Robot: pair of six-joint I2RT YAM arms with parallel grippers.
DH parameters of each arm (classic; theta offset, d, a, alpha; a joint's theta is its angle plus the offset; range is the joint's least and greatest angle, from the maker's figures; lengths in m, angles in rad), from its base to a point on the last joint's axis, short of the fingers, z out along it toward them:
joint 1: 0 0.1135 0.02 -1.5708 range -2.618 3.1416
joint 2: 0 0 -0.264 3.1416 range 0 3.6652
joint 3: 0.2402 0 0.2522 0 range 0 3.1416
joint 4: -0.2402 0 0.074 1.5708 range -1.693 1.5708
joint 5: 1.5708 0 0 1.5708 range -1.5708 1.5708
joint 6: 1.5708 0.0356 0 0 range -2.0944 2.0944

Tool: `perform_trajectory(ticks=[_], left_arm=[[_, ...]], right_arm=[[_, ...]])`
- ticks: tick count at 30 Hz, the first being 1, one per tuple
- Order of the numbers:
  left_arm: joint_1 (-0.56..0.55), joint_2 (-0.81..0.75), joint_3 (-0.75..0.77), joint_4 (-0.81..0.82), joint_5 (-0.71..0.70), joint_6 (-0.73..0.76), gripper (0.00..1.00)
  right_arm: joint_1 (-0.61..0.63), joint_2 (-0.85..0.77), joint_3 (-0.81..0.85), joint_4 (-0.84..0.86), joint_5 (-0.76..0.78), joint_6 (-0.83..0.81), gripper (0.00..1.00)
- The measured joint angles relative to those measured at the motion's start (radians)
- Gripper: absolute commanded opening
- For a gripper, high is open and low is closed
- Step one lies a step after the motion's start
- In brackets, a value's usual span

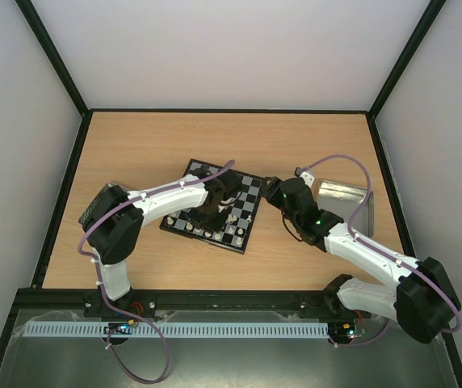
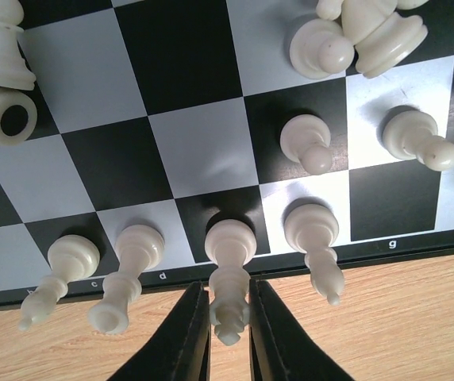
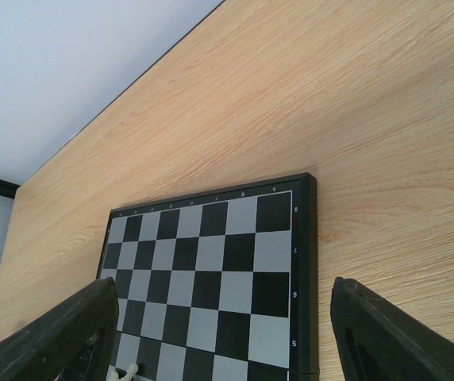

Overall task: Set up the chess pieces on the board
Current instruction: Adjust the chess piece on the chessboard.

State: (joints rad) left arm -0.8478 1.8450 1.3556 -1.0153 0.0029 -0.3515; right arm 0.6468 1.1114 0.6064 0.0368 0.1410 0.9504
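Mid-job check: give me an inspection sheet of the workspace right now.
Surface: wooden table, no marks seen.
Job's things: board sits skewed; six white pieces stand on its near rank, two pawns ahead, other white pieces lie toppled.
Clutter: silver tray right of the board.
Grippers: left gripper closed on the e-file piece; right gripper open, empty.
Cables: purple cables run along both arms, no snag seen.
Surroundings: white walls, black frame.

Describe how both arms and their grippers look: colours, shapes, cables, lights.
Both the left arm and right arm have white tubular links between bulky black joint housings, with a purple cable looped along each. A green light glows near the right wrist. The left gripper and right gripper each have two plain matte black fingers, tapering towards the tips.
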Motion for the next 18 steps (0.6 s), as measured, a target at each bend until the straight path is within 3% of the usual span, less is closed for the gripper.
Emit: perform_trajectory(ticks=[8,18], left_arm=[[0.000,0.000,0.001,0.008,0.000,-0.005,0.37],[0.045,-0.112,0.025,0.057,0.007,-0.027,0.46]], right_arm=[[0.000,0.000,0.000,0.000,-0.001,0.000,0.72],[0.000,0.010,0.011,-0.012,-0.057,-0.038,0.70]])
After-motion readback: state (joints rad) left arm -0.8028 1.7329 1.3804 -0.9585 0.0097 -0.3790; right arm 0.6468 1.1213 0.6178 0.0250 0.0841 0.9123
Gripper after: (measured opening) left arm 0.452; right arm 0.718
